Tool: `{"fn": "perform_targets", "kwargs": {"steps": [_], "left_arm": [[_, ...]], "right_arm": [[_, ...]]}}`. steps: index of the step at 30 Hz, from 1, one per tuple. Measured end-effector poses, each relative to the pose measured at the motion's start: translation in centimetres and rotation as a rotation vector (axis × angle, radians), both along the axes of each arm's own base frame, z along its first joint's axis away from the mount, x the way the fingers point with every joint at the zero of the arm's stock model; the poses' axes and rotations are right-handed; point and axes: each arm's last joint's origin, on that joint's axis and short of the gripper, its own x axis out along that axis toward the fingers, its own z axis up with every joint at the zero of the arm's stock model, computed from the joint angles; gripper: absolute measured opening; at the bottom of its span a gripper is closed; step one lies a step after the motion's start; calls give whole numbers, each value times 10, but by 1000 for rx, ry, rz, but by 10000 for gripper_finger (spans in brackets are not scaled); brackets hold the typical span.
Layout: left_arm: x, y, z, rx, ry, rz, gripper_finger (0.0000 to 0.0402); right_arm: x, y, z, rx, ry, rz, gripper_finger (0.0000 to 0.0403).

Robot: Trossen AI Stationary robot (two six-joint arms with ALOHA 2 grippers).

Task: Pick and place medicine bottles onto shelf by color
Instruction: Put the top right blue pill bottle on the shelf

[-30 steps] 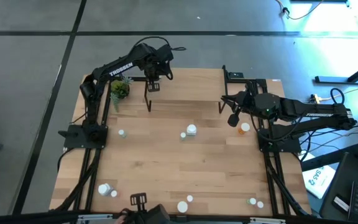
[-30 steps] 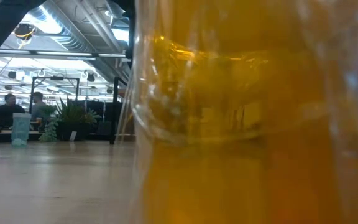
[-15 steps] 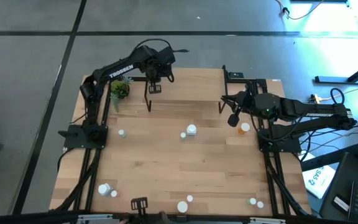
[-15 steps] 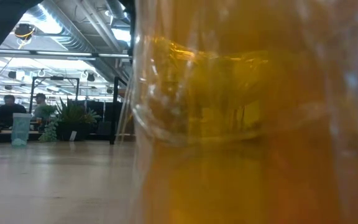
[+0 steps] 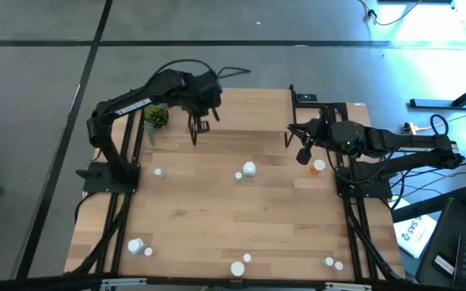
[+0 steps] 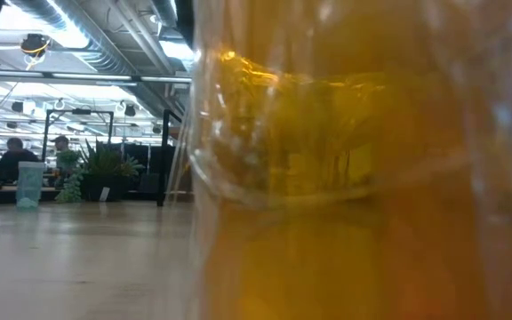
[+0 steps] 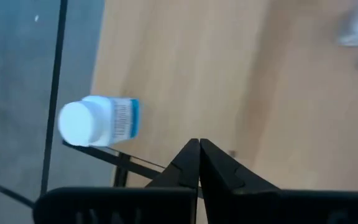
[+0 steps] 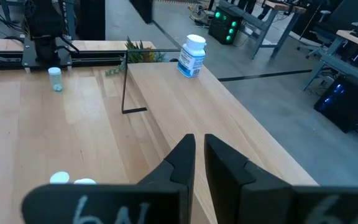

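Left tool (image 7: 199, 163), pressed together and empty, hovers beside the white bottle (image 7: 98, 121) on the shelf (image 7: 185, 68).

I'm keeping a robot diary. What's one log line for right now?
left gripper: jaws shut, empty, near white bottle on shelf | right gripper: jaws shut, empty, near shelf

Low view: orange bottle (image 6: 363, 178) pressed against lens, blurred, cut off at frame edges, hiding the right part of the scene behind it.
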Motion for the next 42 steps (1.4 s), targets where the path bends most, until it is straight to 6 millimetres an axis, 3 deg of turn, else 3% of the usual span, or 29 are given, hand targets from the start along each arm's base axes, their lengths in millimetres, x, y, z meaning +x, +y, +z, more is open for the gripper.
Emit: {"fn": "perform_targets", "kwargs": {"steps": [9, 13, 27, 42], "left_arm": [[-27, -76, 39, -24, -188, -89, 1], [-41, -106, 41, -3, -232, -94, 2], [-88, -183, -12, -11, -260, -26, 3], [-113, -226, -55, 27, -352, 68, 1]], "right_arm": [[0, 0, 0, 1, -1, -1, 39], [0, 0, 0, 1, 0, -1, 39], [0, 0, 0, 1, -1, -1, 39], [0, 0, 0, 1, -1, -1, 39]]}}
